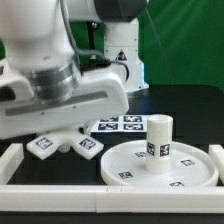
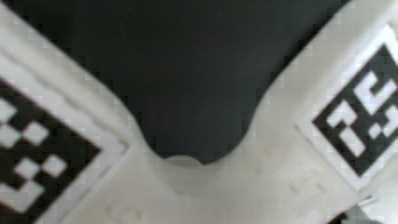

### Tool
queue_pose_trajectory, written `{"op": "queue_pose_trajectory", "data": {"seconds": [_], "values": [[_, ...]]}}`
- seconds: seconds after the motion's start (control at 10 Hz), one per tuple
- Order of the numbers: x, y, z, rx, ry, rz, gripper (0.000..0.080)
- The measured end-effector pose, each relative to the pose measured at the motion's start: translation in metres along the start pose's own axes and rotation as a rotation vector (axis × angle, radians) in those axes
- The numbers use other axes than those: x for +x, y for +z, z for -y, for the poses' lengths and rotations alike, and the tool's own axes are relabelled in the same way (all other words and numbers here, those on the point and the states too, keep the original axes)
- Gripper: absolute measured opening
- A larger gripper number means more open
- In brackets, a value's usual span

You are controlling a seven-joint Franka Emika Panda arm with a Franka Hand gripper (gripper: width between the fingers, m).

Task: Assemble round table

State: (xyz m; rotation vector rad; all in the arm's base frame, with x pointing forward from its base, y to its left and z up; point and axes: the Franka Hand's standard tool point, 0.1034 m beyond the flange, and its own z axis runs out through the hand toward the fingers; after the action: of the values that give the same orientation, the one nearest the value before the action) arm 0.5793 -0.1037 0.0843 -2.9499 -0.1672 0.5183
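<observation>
The large round disc (image 1: 192, 166) lies flat on the table at the exterior view's right. The short thick cylinder leg (image 1: 160, 140) stands upright on its middle. The small cross-shaped foot (image 1: 86, 146) sits to the disc's left, right under my arm, with two tagged arms showing. The wrist view is filled by the foot (image 2: 196, 185) at very close range, two tagged arms spreading in a V. My gripper is directly at the foot. Its fingers are hidden by the arm in the exterior view and do not show in the wrist view.
The marker board (image 1: 120, 125) lies behind the foot and disc. A white border rail (image 1: 60, 190) runs along the front and up the left side (image 1: 8, 155). A white robot base (image 1: 120, 50) stands at the back before a green wall.
</observation>
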Motion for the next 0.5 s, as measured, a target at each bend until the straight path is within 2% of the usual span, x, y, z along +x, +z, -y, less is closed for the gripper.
{"op": "queue_pose_trajectory", "data": {"seconds": [0.1,0.2,0.3,0.4,0.5], "values": [[-0.011,-0.016,0.017,0.008,0.031,-0.074,0.0366],[-0.023,-0.018,0.029,0.038,0.096,-0.178,0.0366],[-0.028,-0.009,0.027,0.057,0.118,-0.192,0.0366],[-0.017,-0.012,0.021,0.024,0.113,-0.282,0.0366],[-0.018,-0.013,0.019,0.005,0.119,-0.347,0.0366]]}}
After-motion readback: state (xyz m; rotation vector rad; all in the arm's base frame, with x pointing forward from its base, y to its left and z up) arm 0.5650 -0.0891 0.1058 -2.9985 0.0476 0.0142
